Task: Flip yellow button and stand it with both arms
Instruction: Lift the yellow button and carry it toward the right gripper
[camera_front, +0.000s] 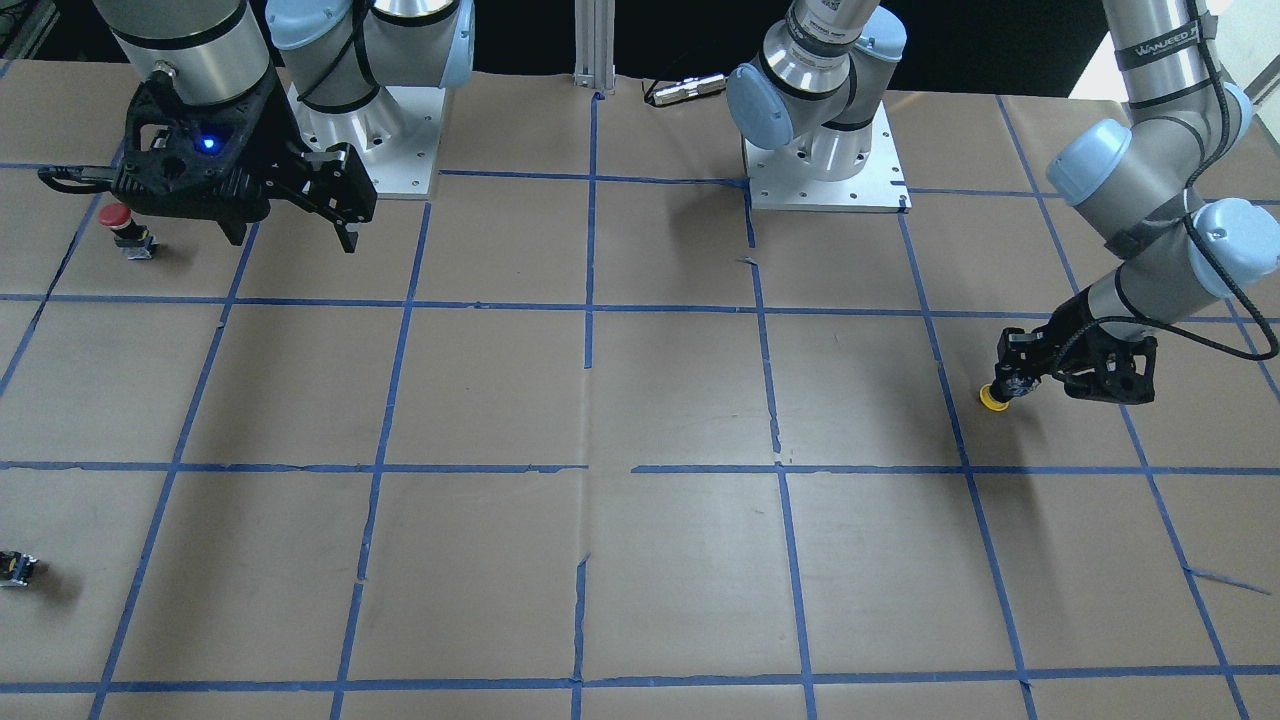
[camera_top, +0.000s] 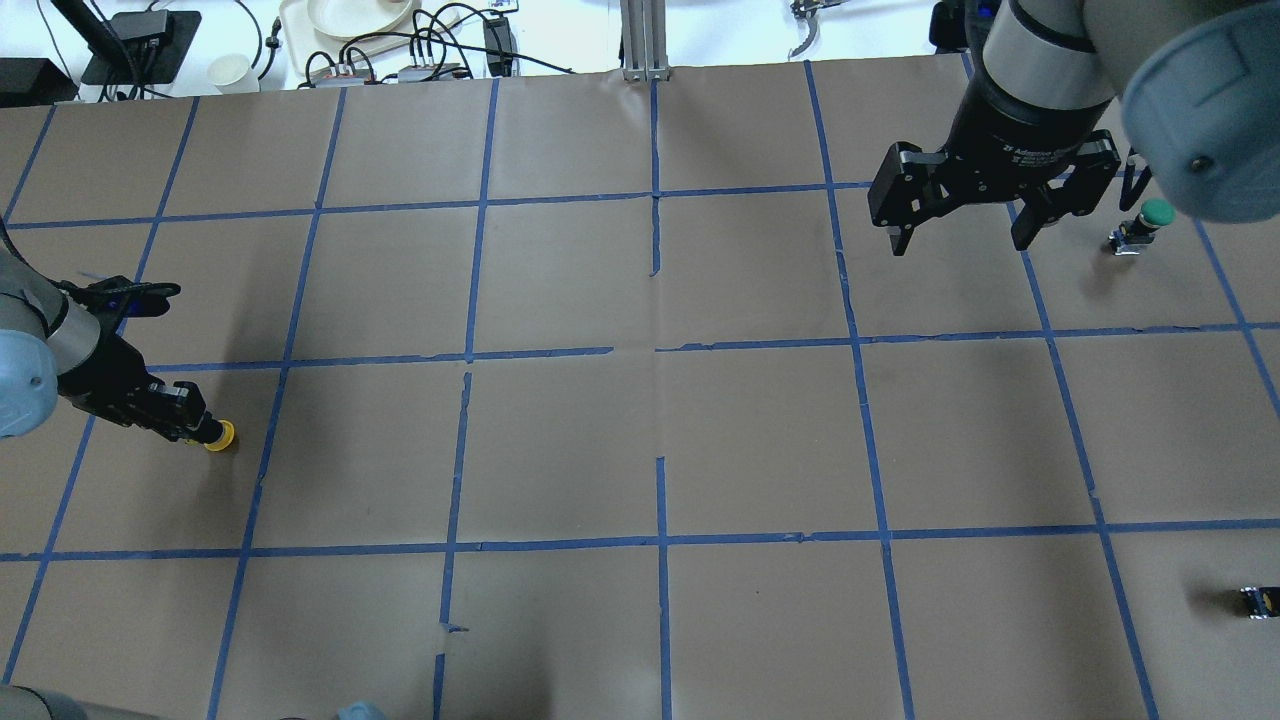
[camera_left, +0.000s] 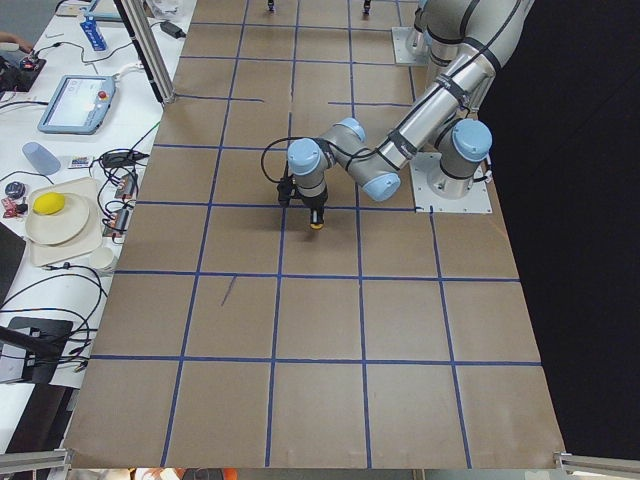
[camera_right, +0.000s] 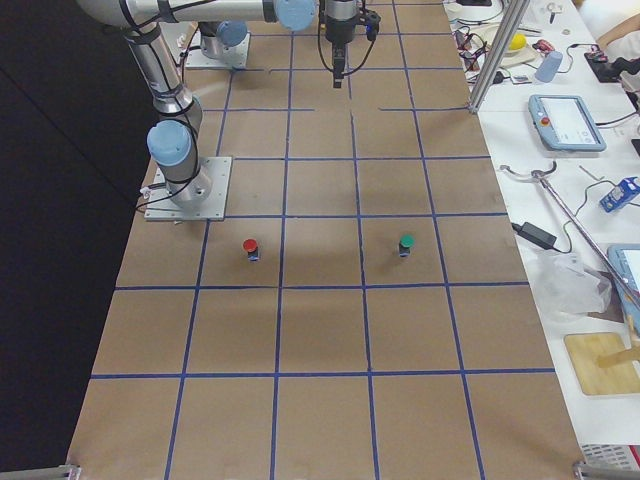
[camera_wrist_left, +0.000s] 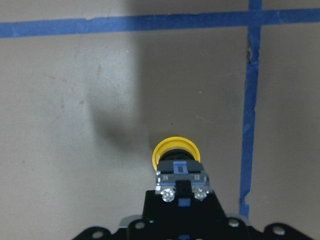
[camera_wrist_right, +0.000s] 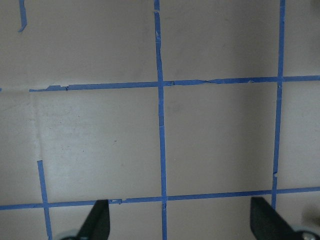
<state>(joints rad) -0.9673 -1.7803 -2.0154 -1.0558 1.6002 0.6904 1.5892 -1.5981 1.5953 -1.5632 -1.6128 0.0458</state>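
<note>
The yellow button (camera_top: 221, 437) is held at the table's left side, low over the brown paper. My left gripper (camera_top: 200, 430) is shut on its black-and-grey body, and the yellow cap points away from the fingers. It also shows in the front view (camera_front: 994, 399) with the left gripper (camera_front: 1012, 384), and in the left wrist view (camera_wrist_left: 174, 151) just past the gripper (camera_wrist_left: 181, 200). My right gripper (camera_top: 960, 243) hangs open and empty above the far right of the table; it also shows in the front view (camera_front: 295, 238). The right wrist view shows only its spread fingertips (camera_wrist_right: 97, 222) and bare paper.
A red-capped button (camera_front: 120, 222) stands near the right arm's base. A green-capped button (camera_top: 1150, 217) stands just right of the right gripper. In the top view only the red-capped button's dark body shows, at the near right edge. Blue tape lines grid the paper. Cables and dishes lie beyond the far edge.
</note>
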